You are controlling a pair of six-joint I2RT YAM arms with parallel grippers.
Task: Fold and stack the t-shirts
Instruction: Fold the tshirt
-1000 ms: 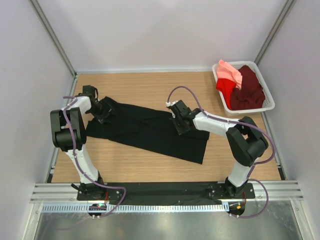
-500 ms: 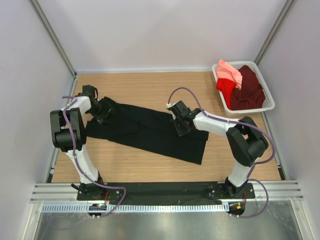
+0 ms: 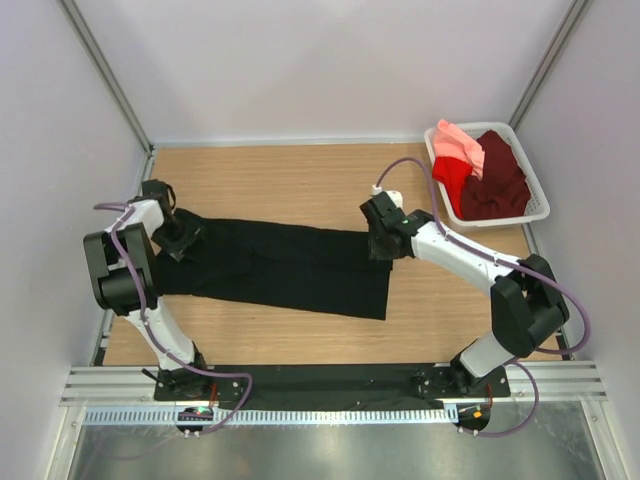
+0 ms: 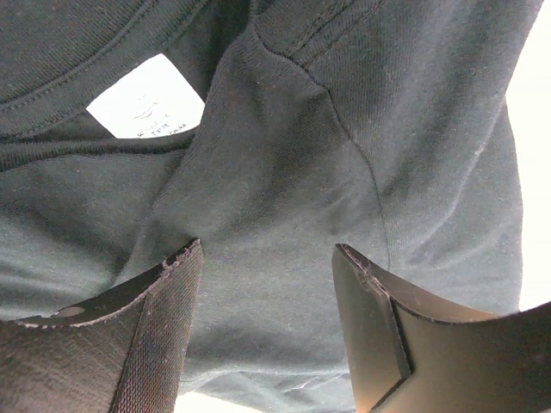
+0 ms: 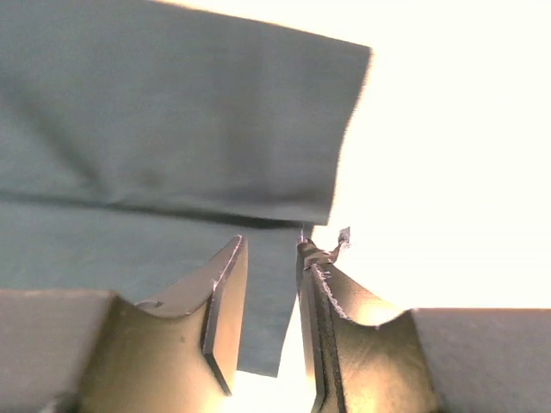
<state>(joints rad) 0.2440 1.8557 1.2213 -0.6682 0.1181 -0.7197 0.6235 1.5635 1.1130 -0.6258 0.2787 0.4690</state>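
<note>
From above, the black shirt (image 3: pixel 280 265) lay as a long folded band across the counter (image 3: pixel 300 180). The left claw (image 3: pixel 187 237) sat at its left end and the right claw (image 3: pixel 380 243) at its right end, but that view did not show how either claw stood. The left wrist view did: its fingers stood wide apart over the cloth, pinching nothing, beside a white label (image 4: pixel 146 96) that could not be made out from above. The right wrist view showed fingers slightly parted at a folded corner, gripping nothing. Only the top view took in the basket (image 3: pixel 540 200) at the far right, which held the maroon shirt (image 3: pixel 495 182), red shirt (image 3: pixel 452 178) and pink shirt (image 3: pixel 458 140).
</note>
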